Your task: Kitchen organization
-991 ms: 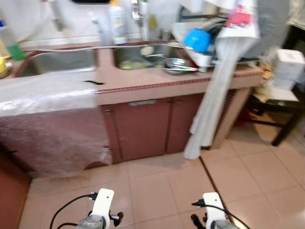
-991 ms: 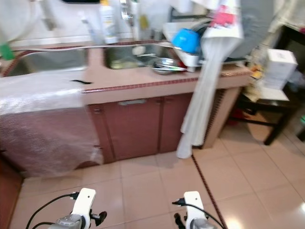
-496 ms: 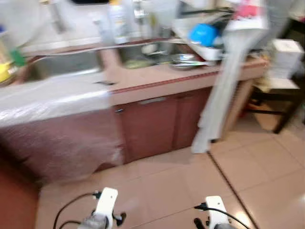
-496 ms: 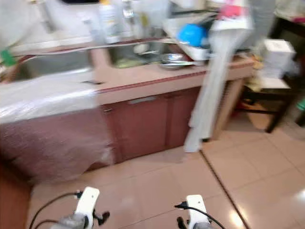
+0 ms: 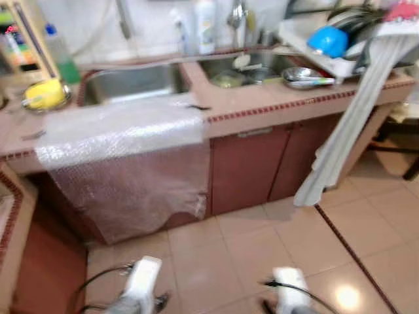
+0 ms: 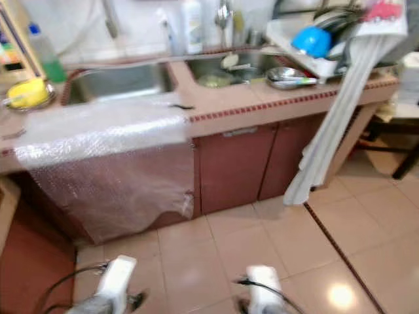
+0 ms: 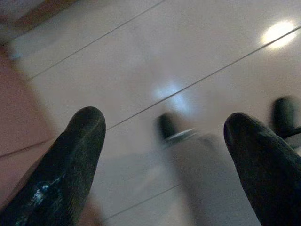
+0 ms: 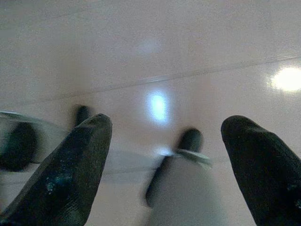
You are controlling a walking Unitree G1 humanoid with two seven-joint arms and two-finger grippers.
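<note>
A pink-tiled kitchen counter (image 5: 262,104) runs across the view with a double steel sink (image 5: 131,82). Bubble wrap (image 5: 124,157) drapes over its left part and down the cabinet front. A steel bowl (image 5: 302,77) lies on the counter by the right basin. A blue bowl (image 5: 327,40) rests in the white dish rack (image 5: 308,52). A yellow dish (image 5: 44,95) stands at far left. Both arms hang low over the floor. My left gripper (image 7: 164,141) is open with nothing in it. My right gripper (image 8: 164,150) is open too, over bare tile.
Bottles (image 5: 204,26) stand behind the sink. A long white cloth (image 5: 347,131) hangs from the rack down to the floor. A dark table leg (image 5: 412,167) is at far right, a low tiled ledge (image 5: 10,216) at near left. Tiled floor (image 5: 262,248) lies before the cabinets.
The camera has swung left: counter and sink shifted right in the picture, and the yellow dish and left ledge came into view. Both arms still hang low.
</note>
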